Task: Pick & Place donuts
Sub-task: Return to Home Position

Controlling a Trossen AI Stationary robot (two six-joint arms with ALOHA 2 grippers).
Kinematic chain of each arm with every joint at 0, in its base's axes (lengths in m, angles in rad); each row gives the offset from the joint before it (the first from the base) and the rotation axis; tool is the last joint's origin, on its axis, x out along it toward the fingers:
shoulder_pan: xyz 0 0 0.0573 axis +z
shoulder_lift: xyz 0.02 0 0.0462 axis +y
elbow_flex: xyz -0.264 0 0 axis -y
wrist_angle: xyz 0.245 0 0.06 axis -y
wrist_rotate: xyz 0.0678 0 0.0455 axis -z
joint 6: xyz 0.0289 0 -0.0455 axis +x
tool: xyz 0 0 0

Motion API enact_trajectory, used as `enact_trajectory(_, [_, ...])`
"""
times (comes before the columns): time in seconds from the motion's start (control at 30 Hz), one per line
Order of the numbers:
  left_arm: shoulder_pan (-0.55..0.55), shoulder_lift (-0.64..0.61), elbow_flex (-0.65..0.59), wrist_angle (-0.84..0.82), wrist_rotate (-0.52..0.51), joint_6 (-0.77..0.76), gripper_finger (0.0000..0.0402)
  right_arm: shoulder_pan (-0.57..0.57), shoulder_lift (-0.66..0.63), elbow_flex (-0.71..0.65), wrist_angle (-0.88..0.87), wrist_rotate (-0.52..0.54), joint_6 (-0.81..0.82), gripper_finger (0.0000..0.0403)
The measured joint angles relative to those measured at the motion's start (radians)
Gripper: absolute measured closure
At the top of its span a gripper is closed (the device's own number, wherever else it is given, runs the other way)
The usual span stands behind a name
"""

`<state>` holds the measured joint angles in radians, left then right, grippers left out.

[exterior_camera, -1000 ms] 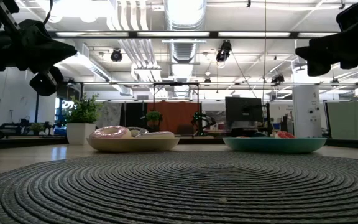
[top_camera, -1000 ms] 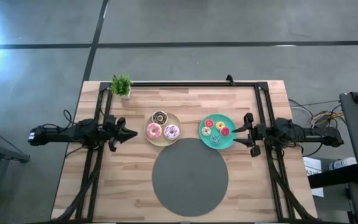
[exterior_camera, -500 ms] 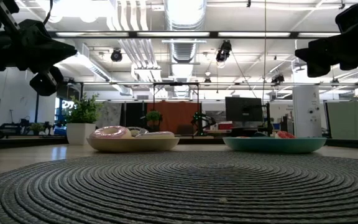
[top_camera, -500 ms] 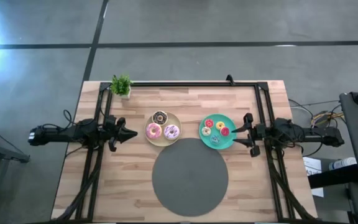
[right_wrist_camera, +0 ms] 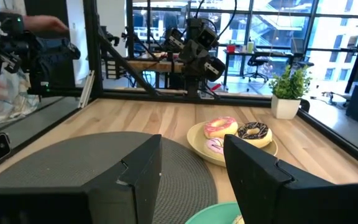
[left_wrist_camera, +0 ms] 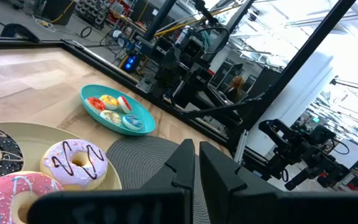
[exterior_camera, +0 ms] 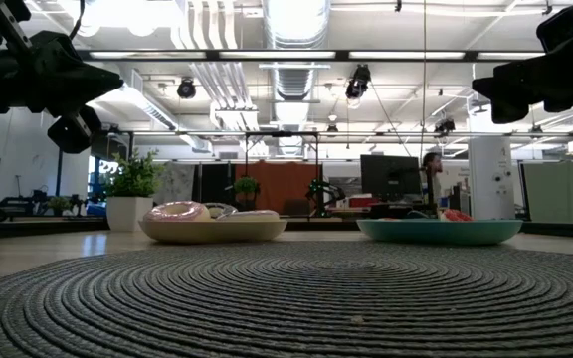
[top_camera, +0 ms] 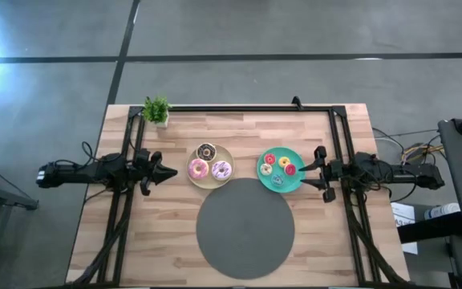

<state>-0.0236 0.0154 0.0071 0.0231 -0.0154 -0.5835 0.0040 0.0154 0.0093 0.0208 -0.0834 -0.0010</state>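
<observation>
Left gripper (top_camera: pixel 169 172): fingers pressed together, nothing pinched; poised above the wooden table (top_camera: pixel 159 241), tips just beside the left rim of the cream plate (top_camera: pixel 210 184). Right gripper (top_camera: pixel 304 174): fingers spread, nothing between them; poised at the right rim of the teal plate (top_camera: pixel 279 151).

Big donuts, three, all on cream plate: dark brown donut (top_camera: pixel 206 151) at the far side; pink donut (top_camera: pixel 198 168) and lilac-white donut (top_camera: pixel 221 169) side by side at the near side, close together.

Mini donuts (top_camera: pixel 284 162), about five, clustered on teal plate; red, orange and pale icings among them.

Grey round mat (top_camera: pixel 245 227): just beside the near edges of both plates.

Potted plant (top_camera: pixel 156 110): far left corner of table, well apart from the plates.
</observation>
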Motion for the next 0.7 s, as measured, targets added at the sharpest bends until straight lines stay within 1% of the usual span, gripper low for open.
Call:
enact_trajectory(0.1, [0.000,0.000,0.000,0.000,0.000,-0.002,0.0401,0.000,0.000,0.000,0.000,0.000,0.000,0.0239])
enact_trajectory(0.23, [-0.007,-0.016,-0.001,0.001,0.000,-0.045,0.0401,0.000,0.000,0.000,0.000,0.000,0.000,0.0239])
enact_trajectory(0.4, [-0.001,-0.016,0.005,0.033,-0.001,-0.056,0.0401,0.000,0.000,0.000,0.000,0.000,0.000,0.0239])
enact_trajectory(0.53, [0.005,-0.016,0.005,0.038,0.040,-0.079,0.0401,0.000,0.000,0.000,0.000,0.000,0.000,0.0239])
enact_trajectory(0.6, [0.006,-0.016,0.003,0.009,0.020,-0.028,0.0401,0.000,0.000,0.000,0.000,0.000,0.000,0.0239])
enact_trajectory(0.7, [0.023,-0.015,0.002,-0.014,0.004,0.114,0.0401,0.000,0.000,0.000,0.000,0.000,0.000,0.0239])
